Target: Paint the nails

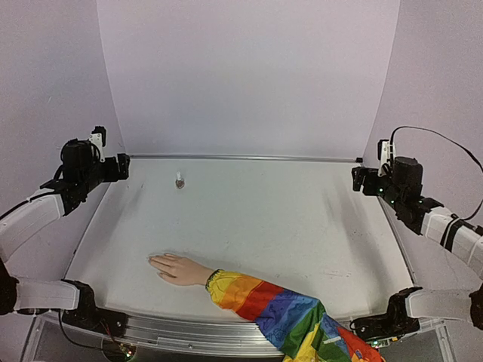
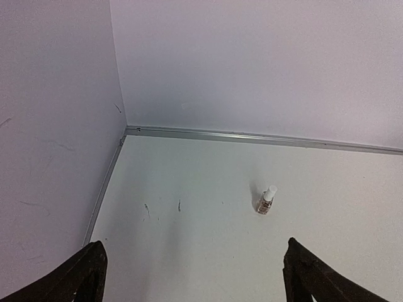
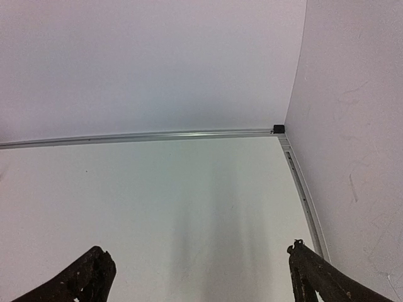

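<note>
The pale peach mannequin hand (image 1: 178,270) lies flat near the table's front edge with its fingers pointing left. Its nails (image 1: 153,261) are too small to tell apart from the skin. A rainbow-striped sleeve (image 1: 281,308) runs from its wrist to the lower right. A small clear bottle (image 1: 179,181) stands upright at the back left and also shows in the left wrist view (image 2: 266,200). My left gripper (image 1: 121,167) is raised at the left wall, open and empty (image 2: 195,277), short of the bottle. My right gripper (image 1: 358,179) is raised at the right wall, open and empty (image 3: 201,277).
The white table (image 1: 287,219) is bounded by a metal rail (image 1: 241,157) along the back wall and by side walls left and right. A rail also runs along the right edge (image 3: 305,201). The sleeve hangs over the front edge.
</note>
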You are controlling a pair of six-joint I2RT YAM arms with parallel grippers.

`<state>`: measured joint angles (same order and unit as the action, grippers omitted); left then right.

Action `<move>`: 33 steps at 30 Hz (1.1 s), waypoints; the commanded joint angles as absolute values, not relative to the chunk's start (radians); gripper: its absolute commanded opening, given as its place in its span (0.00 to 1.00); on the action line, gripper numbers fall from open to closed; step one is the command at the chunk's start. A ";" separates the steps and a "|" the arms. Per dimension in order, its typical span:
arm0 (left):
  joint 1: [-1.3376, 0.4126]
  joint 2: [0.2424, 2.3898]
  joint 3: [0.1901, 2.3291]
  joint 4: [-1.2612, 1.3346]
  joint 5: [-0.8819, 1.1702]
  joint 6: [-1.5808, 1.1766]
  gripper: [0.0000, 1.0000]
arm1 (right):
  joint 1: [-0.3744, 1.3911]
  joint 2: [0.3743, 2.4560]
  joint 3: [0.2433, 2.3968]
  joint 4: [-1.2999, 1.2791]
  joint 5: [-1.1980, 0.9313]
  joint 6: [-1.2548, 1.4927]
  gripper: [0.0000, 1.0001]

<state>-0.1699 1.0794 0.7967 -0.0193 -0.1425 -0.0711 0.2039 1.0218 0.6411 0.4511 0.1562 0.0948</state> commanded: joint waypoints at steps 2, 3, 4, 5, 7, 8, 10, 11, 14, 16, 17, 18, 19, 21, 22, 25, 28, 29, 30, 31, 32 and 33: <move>-0.149 1.125 0.828 -0.011 -0.126 -0.152 0.99 | 0.176 1.066 0.636 0.536 0.199 0.134 0.98; -0.145 1.142 0.837 -0.013 -0.112 -0.162 0.99 | 0.171 1.078 0.642 0.529 0.190 0.139 0.98; -0.143 1.160 0.845 -0.012 -0.091 -0.175 0.99 | 0.166 1.089 0.653 0.518 0.177 0.141 0.98; -0.139 1.181 0.853 -0.012 -0.076 -0.187 0.99 | 0.160 1.103 0.664 0.505 0.168 0.146 0.98; -0.131 1.232 0.873 -0.011 -0.043 -0.217 0.99 | 0.151 1.133 0.680 0.490 0.138 0.152 0.98; -0.128 1.266 0.886 -0.011 -0.023 -0.232 0.99 | 0.145 1.144 0.682 0.488 0.113 0.141 0.98; -0.122 1.337 0.922 -0.022 0.022 -0.259 0.99 | 0.136 1.161 0.681 0.491 0.080 0.136 0.98; -0.120 1.375 0.945 -0.027 0.045 -0.272 0.99 | 0.133 1.164 0.680 0.495 0.076 0.148 0.98; -0.125 1.500 1.025 -0.037 0.110 -0.296 0.99 | 0.122 1.185 0.683 0.500 0.027 0.156 0.98; -0.138 1.591 1.093 -0.050 0.145 -0.305 0.99 | 0.117 1.200 0.694 0.498 -0.012 0.168 0.98; -0.147 1.639 1.129 -0.058 0.159 -0.304 0.99 | 0.114 1.209 0.702 0.493 -0.036 0.172 0.98; -0.158 1.687 1.172 -0.075 0.168 -0.299 0.99 | 0.112 1.216 0.710 0.488 -0.059 0.178 0.98; -0.172 1.734 1.218 -0.095 0.168 -0.290 0.99 | 0.110 1.220 0.716 0.483 -0.082 0.182 0.98; -0.204 1.830 1.326 -0.159 0.149 -0.266 0.97 | 0.107 1.220 0.723 0.482 -0.131 0.187 0.98; -0.222 1.880 1.385 -0.195 0.133 -0.251 0.95 | 0.106 1.218 0.726 0.485 -0.152 0.189 0.98; -0.271 2.011 1.549 -0.292 0.062 -0.221 0.92 | 0.104 1.199 0.731 0.489 -0.216 0.191 0.98; -0.296 2.101 1.657 -0.333 0.021 -0.220 0.91 | 0.102 1.177 0.733 0.489 -0.259 0.190 0.98; -0.302 2.122 1.686 -0.346 0.009 -0.218 0.91 | 0.102 1.170 0.732 0.489 -0.267 0.191 0.98; -0.307 2.141 1.712 -0.357 0.005 -0.214 0.91 | 0.101 1.161 0.730 0.488 -0.277 0.193 0.98; -0.312 2.157 1.737 -0.365 0.003 -0.212 0.91 | 0.101 1.153 0.729 0.487 -0.285 0.196 0.98; -0.316 2.173 1.760 -0.375 0.003 -0.211 0.91 | 0.101 1.146 0.729 0.487 -0.292 0.198 0.98; -0.319 2.190 1.783 -0.389 0.003 -0.209 0.91 | 0.101 1.139 0.728 0.487 -0.297 0.201 0.98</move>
<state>-0.3168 2.1551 1.6703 -0.3153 0.0467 -0.2325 0.1062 1.1946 0.6861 0.4629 -0.2253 0.1841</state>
